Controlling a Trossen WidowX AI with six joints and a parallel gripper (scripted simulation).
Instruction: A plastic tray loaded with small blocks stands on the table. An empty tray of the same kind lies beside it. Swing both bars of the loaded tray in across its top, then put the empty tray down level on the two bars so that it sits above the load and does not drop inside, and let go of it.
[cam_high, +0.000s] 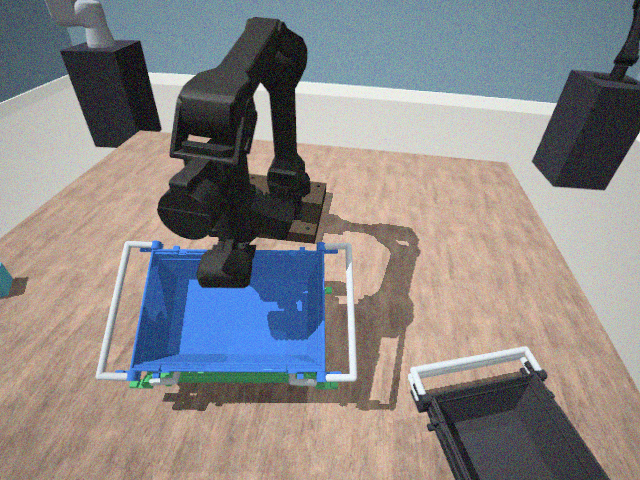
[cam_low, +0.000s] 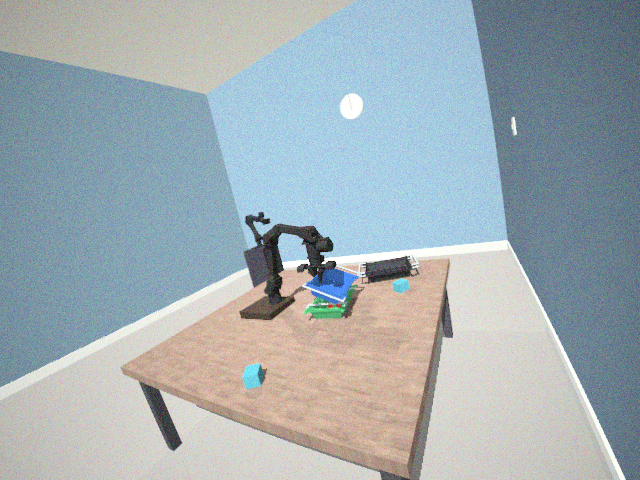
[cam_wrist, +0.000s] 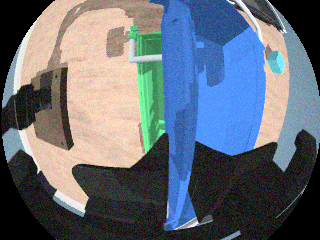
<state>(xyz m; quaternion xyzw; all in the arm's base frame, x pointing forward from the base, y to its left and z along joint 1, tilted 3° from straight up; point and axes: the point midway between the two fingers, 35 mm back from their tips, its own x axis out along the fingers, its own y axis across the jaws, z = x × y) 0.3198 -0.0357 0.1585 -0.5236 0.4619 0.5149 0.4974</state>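
The empty blue tray (cam_high: 222, 320) (cam_low: 336, 281) (cam_wrist: 230, 100) is above the loaded green tray (cam_high: 232, 377) (cam_low: 325, 313) (cam_wrist: 150, 85), tilted with its side away from the arm's base lower. Contact between them cannot be told. My gripper (cam_high: 232, 251) (cam_wrist: 170, 137) is shut on the blue tray's long wall nearest the base. White bar ends (cam_high: 168, 380) (cam_high: 303, 381) (cam_wrist: 146, 58) show at the green tray's sides, turned in across it; their middles are hidden under the blue tray. Red blocks (cam_low: 330, 305) show in the green tray. The blue tray's own white bars (cam_high: 113, 310) (cam_high: 351, 310) stand outward.
A black tray (cam_high: 496, 431) (cam_low: 388, 269) with white bars stands on the table at the front right in the top view. One cyan block (cam_low: 401, 285) (cam_wrist: 276, 62) is near it; another cyan block (cam_high: 4, 280) (cam_low: 253, 376) is on the opposite side. The arm's base plate (cam_low: 266, 306) (cam_wrist: 55, 107) is behind the trays.
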